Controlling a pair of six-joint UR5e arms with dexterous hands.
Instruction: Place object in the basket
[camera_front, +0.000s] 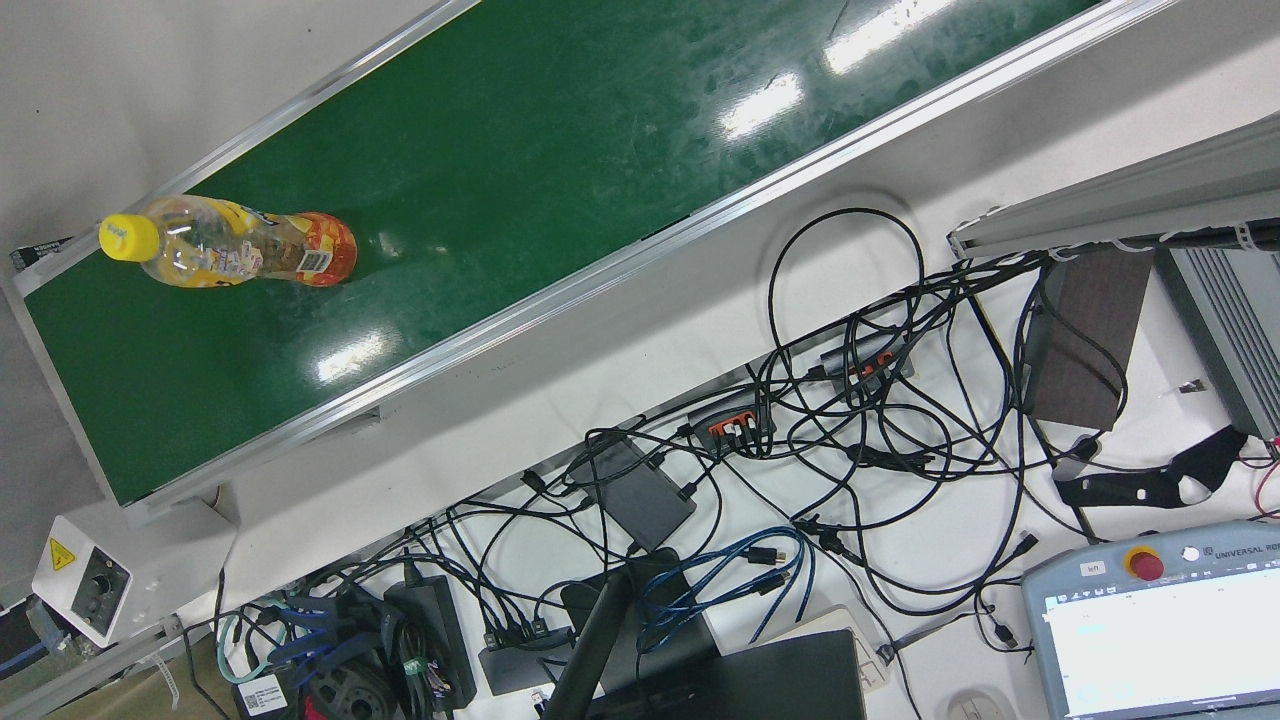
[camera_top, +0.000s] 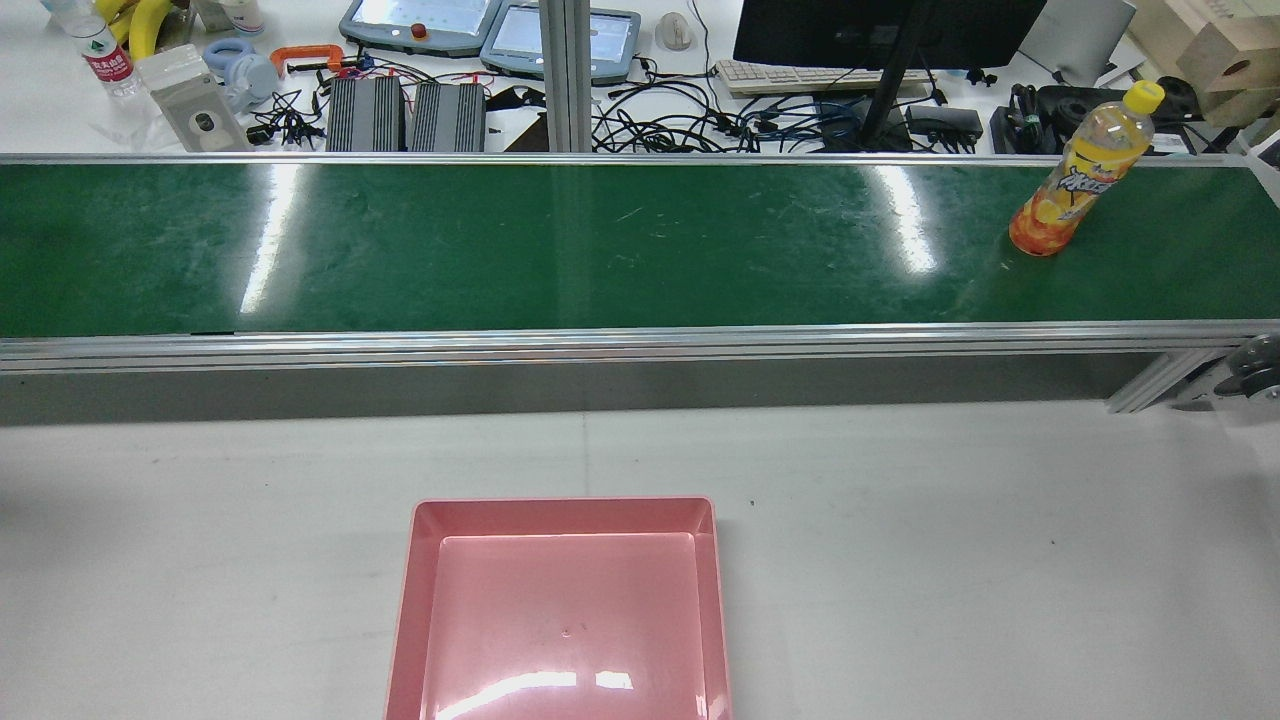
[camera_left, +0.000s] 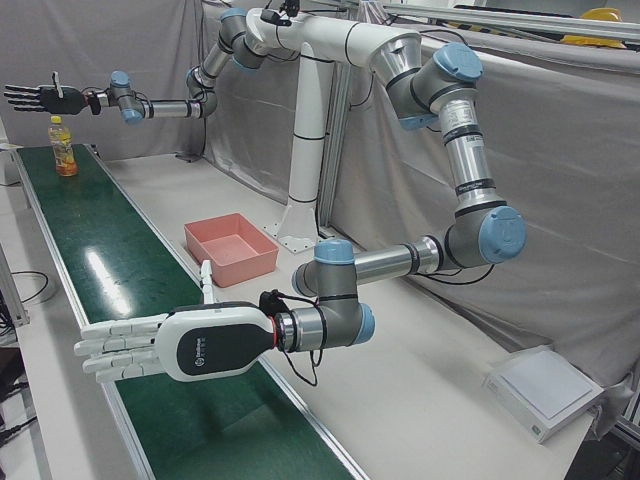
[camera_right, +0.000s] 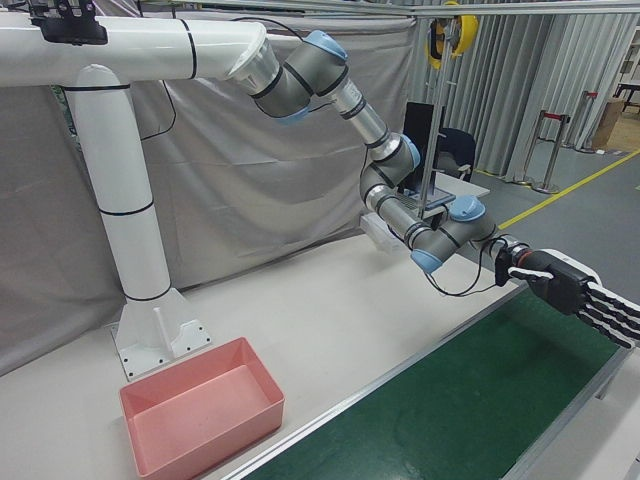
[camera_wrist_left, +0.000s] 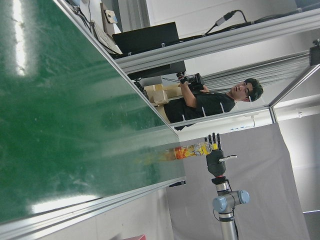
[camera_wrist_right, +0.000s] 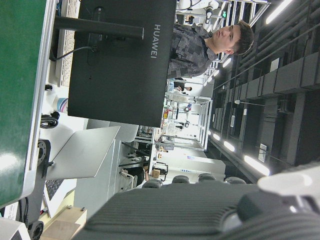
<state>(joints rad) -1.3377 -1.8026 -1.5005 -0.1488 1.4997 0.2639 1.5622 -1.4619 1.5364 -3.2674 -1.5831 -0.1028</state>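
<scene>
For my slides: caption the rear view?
Orange drink bottle standing upright at the green conveyor's right end; empty pink basket on the table.

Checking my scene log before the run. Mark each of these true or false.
1. The bottle stands upright on the green belt. True.
2. The pink basket already holds the bottle. False: the basket is empty and the bottle is on the belt.
3. The right hand grips the bottle. False: it is open, fingers straight, above the bottle and apart from it.
4. The bottle's cap is yellow. True.
5. The left hand is open and holds nothing. True.
</scene>
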